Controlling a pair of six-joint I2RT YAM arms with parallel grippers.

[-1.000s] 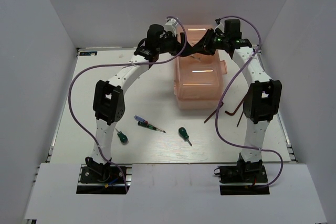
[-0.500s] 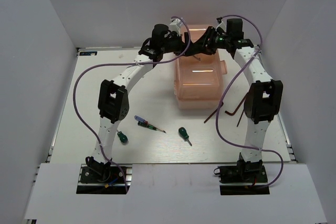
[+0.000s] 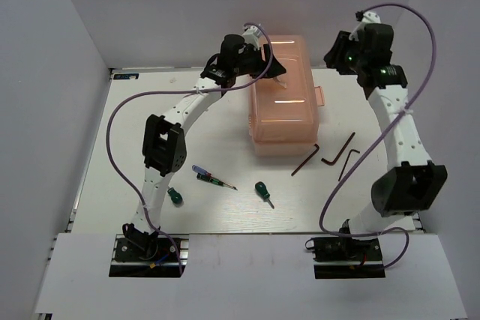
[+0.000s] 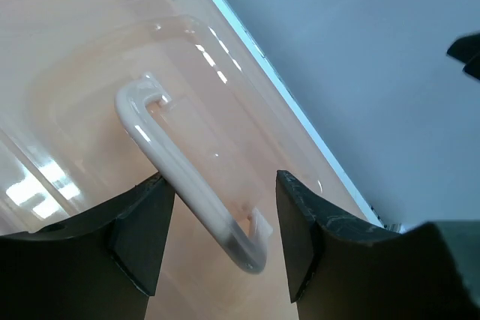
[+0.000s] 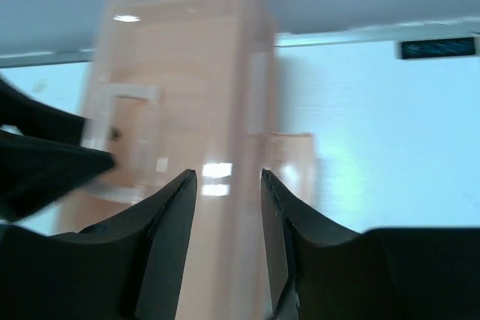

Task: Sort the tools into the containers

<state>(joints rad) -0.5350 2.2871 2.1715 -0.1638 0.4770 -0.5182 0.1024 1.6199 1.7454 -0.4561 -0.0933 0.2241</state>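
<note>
The peach-pink toolbox [image 3: 281,106] stands closed at the back middle of the table. My left gripper [image 3: 272,66] is over its lid. In the left wrist view the gripper [image 4: 223,181] is open, its jaws straddling the white lid handle [image 4: 176,174] without clamping it. My right gripper [image 3: 335,54] is raised to the right of the box, open and empty [image 5: 226,177], and faces the blurred box [image 5: 180,73]. Two green screwdrivers [image 3: 175,195] [image 3: 262,190], a blue-and-red screwdriver [image 3: 212,177] and three hex keys [image 3: 305,160] [image 3: 341,151] lie on the table.
The box's latch tab [image 3: 318,98] sticks out on its right side. White walls close in the table on the left, back and right. The tools lie in front of and to the right of the box.
My right arm has swung away from the lid, up and to the right. My left gripper has barely moved over the lid handle.
</note>
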